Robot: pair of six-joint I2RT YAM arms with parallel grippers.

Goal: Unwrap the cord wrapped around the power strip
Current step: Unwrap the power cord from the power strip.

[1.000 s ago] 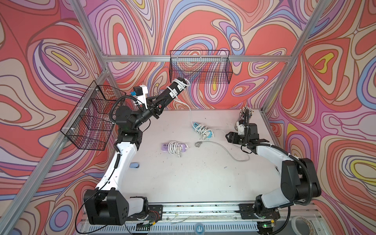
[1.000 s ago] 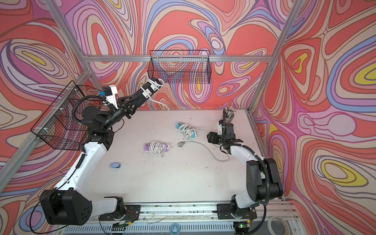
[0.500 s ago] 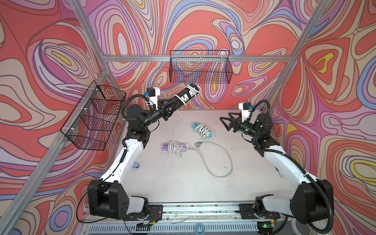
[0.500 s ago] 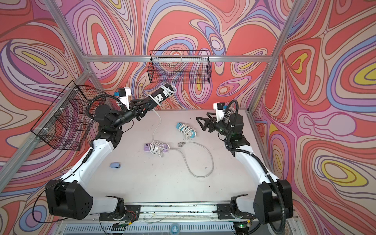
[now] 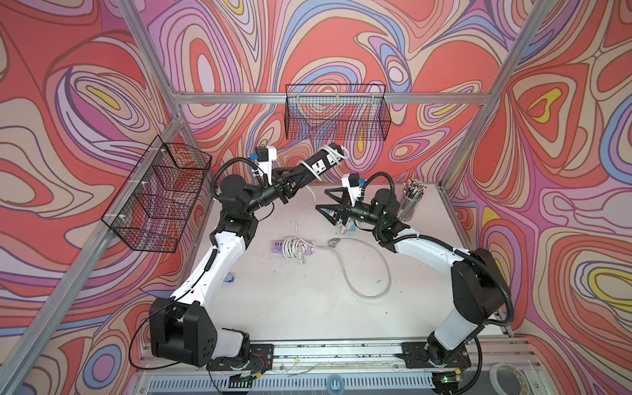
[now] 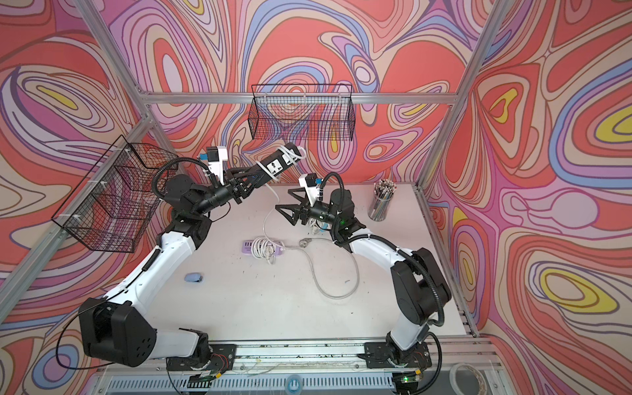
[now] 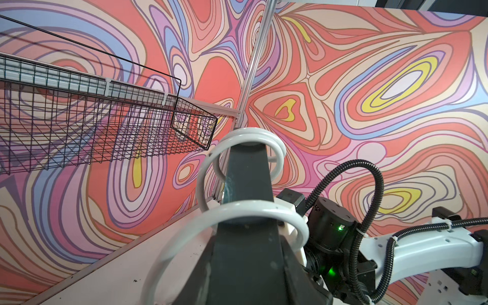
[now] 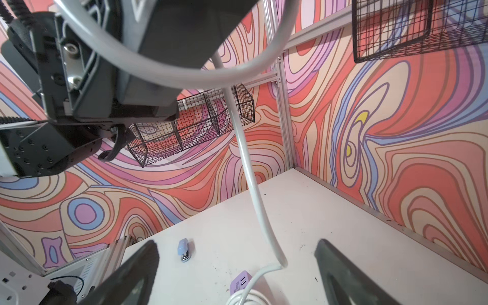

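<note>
Power strip [image 5: 319, 163] clenched aloft by left gripper [image 5: 297, 178], partly unwound.
Hanging cord [image 8: 253, 184] to be caught by released right gripper [image 5: 321, 199].

Enclosure: 3 walls [image 5: 342, 41] in swirling red, pink, purple, yellow print. Aluminium frame [image 5: 325, 98] along corners. Pale worktop [image 5: 307, 301], lightly scuffed. 2 black wire baskets: back basket [image 5: 337, 113] on rear wall, side basket [image 5: 157, 201] on side wall. Even light.
</note>
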